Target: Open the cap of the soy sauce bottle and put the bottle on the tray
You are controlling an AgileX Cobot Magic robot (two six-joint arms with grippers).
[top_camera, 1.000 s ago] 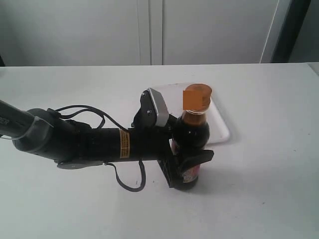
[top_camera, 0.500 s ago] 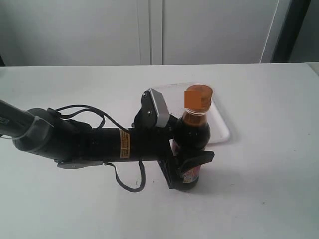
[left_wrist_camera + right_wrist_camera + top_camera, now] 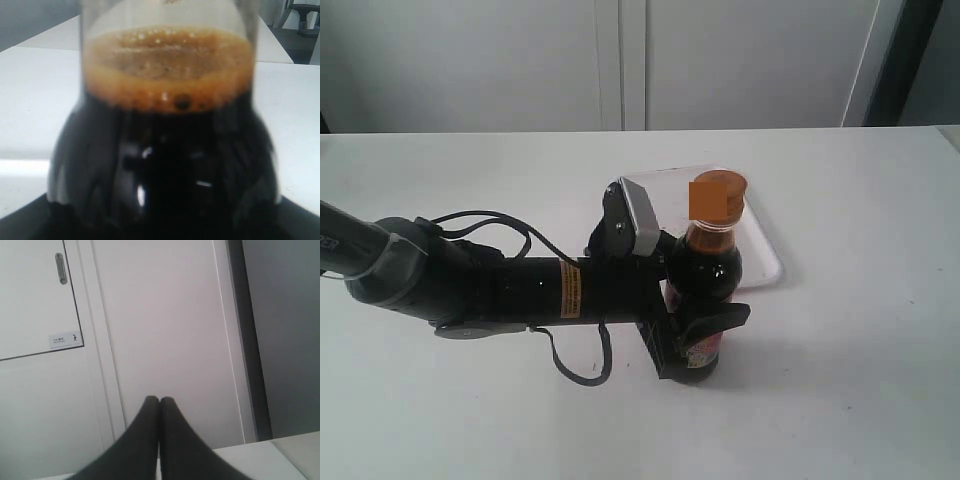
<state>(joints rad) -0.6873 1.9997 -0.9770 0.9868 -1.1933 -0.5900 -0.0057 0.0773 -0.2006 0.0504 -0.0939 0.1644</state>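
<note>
Glass bottle: the soy sauce bottle [image 3: 705, 290] stands upright on the white counter [image 3: 840, 400], just in front of the tray [image 3: 760, 255], not on it.
Cap: the cap [image 3: 716, 196] sits orange-brown on the neck.
Liquid: dark, with brown foam at the shoulder.
My left fingers [image 3: 692, 335]: clamped around the bottle's lower body.
My right fingers [image 3: 159, 407]: pressed together, holding nothing, facing a white cabinet door [image 3: 165, 330].
</note>
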